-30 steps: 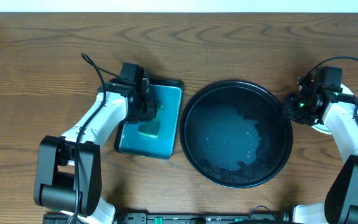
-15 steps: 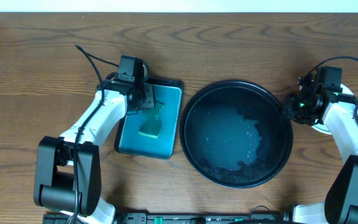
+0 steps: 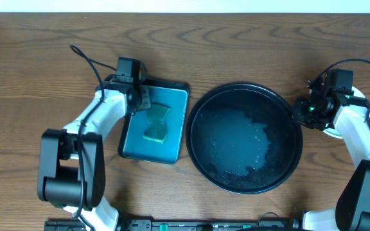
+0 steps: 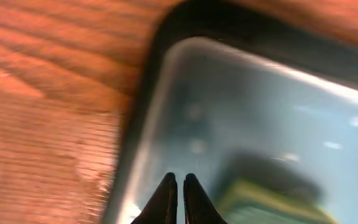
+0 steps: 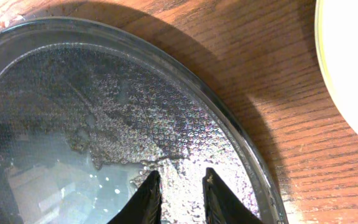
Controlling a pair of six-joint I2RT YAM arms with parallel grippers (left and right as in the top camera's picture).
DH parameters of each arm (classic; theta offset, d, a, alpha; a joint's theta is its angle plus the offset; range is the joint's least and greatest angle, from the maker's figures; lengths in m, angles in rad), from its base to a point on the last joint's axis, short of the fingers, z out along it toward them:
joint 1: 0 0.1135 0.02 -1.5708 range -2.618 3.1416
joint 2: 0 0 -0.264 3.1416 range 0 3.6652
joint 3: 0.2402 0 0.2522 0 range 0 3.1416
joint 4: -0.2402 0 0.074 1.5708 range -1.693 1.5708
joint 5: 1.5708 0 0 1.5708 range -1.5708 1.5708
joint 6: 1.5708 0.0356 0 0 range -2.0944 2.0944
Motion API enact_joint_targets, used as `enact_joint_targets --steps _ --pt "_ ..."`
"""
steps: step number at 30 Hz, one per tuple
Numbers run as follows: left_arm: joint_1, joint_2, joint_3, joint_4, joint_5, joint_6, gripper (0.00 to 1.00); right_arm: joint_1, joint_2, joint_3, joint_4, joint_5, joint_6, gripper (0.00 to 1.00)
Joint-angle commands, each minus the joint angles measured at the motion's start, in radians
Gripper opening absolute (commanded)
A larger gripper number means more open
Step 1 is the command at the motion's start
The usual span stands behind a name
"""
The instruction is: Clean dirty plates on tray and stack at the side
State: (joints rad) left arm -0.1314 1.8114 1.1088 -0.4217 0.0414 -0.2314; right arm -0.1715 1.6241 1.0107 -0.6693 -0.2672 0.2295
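Left fingers [image 4: 165,199] are pressed together, empty; right fingers [image 5: 148,196] are slightly parted, empty, above the black tray [image 3: 245,85] rim. One plate [image 5: 353,62] lies ahead-right of them. Risk: low lateral motion shoves tray into plate.

Open counter [image 3: 236,45] runs along the far side, beyond both trays. The teal rectangular tray [image 3: 172,144] and the black round tray [image 3: 190,138] lie just beside each other, with only a narrow gap between them.

A sponge [image 3: 155,125] occupies the middle of the teal tray. The left hand [image 3: 142,99], fingers together, hangs over that tray's far left corner. Its arm [image 3: 101,119] crosses the counter to the left.

The black tray's floor offers open access inside a raised rim. The right hand [image 5: 179,180], fingers slightly apart, stands over the right part of that rim. A pale plate [image 5: 353,62] lies just outside it.
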Motion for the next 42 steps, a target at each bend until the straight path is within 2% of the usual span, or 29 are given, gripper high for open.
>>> enact_joint_targets --steps 1,10,15,20,26,34,42 --pt "0.047 0.011 0.013 -0.003 -0.039 0.005 0.08 0.012 0.006 0.013 -0.005 0.009 -0.006 0.20" --pt "0.090 0.011 0.013 -0.037 -0.037 -0.006 0.08 0.013 0.006 0.013 -0.005 0.009 -0.006 0.20" --pt "0.086 -0.003 0.014 -0.040 0.044 -0.005 0.08 0.013 0.006 0.013 -0.010 0.009 -0.006 0.21" --pt "0.086 -0.084 0.020 -0.041 0.149 0.014 0.08 0.013 0.006 0.013 -0.049 0.009 -0.012 0.32" --pt "0.070 -0.229 0.020 -0.109 0.266 0.004 0.13 0.012 0.006 0.013 -0.145 0.009 -0.053 0.39" --pt "-0.044 -0.230 -0.002 -0.215 0.253 -0.001 0.17 0.013 0.006 0.013 -0.260 0.061 -0.051 0.42" --pt "-0.104 -0.230 -0.005 -0.330 0.145 -0.002 0.17 0.021 0.007 -0.024 -0.283 0.121 -0.021 0.44"
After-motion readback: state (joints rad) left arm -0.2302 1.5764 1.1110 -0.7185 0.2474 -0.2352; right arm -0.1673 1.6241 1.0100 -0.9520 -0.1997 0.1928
